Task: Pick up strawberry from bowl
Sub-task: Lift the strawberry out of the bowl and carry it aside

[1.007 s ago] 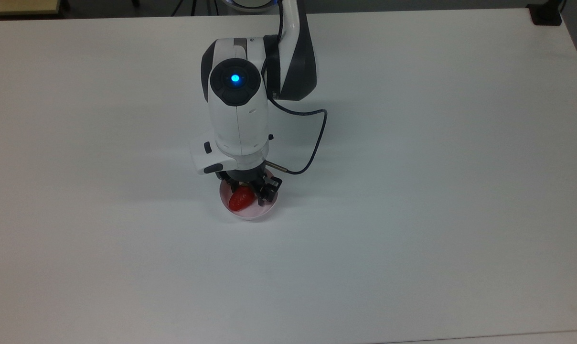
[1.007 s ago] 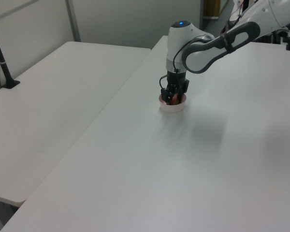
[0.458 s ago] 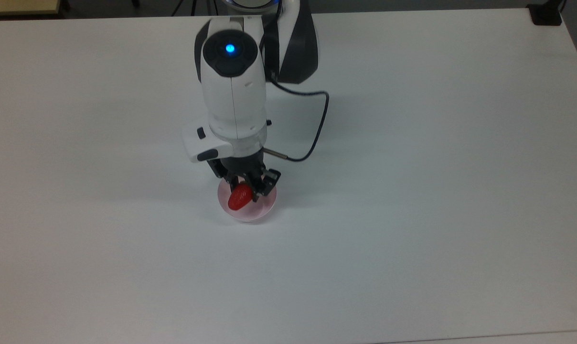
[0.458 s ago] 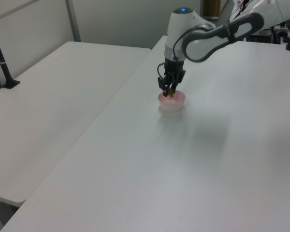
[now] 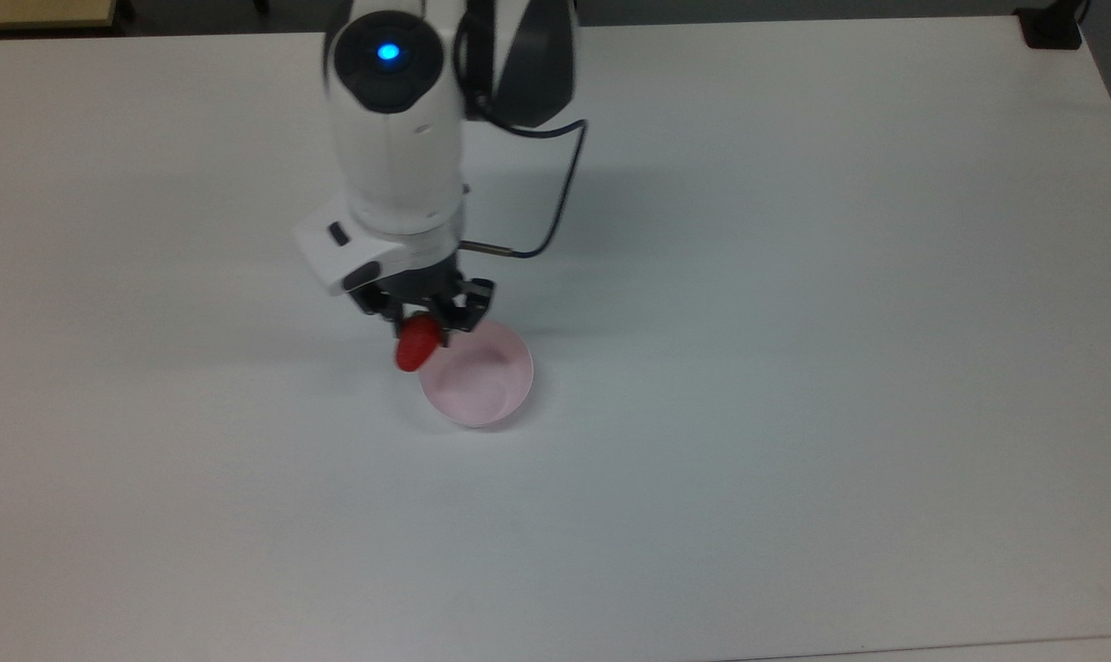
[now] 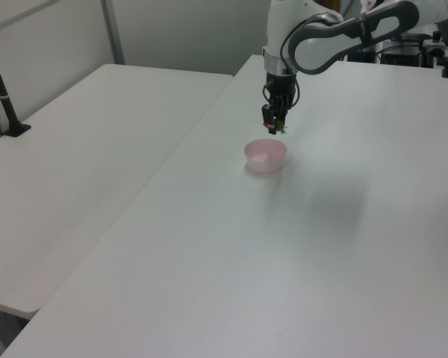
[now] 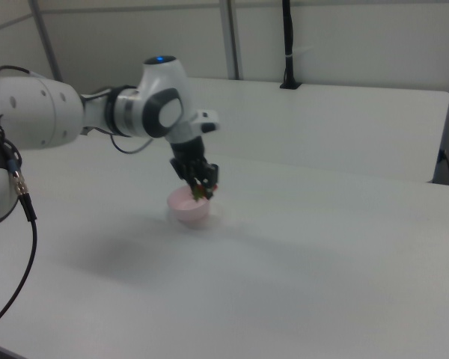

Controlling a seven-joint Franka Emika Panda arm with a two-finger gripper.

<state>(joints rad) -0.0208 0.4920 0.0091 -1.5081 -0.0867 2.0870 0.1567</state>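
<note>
From my end the black two-finger gripper (image 5: 424, 324) had its jaws clamped on the small glossy red strawberry (image 5: 415, 350), which poked out below the fingertips, up in the air. The round pale pink plastic bowl (image 5: 478, 379) sat under the jaws on the white table (image 5: 795, 368), nothing inside it.
</note>
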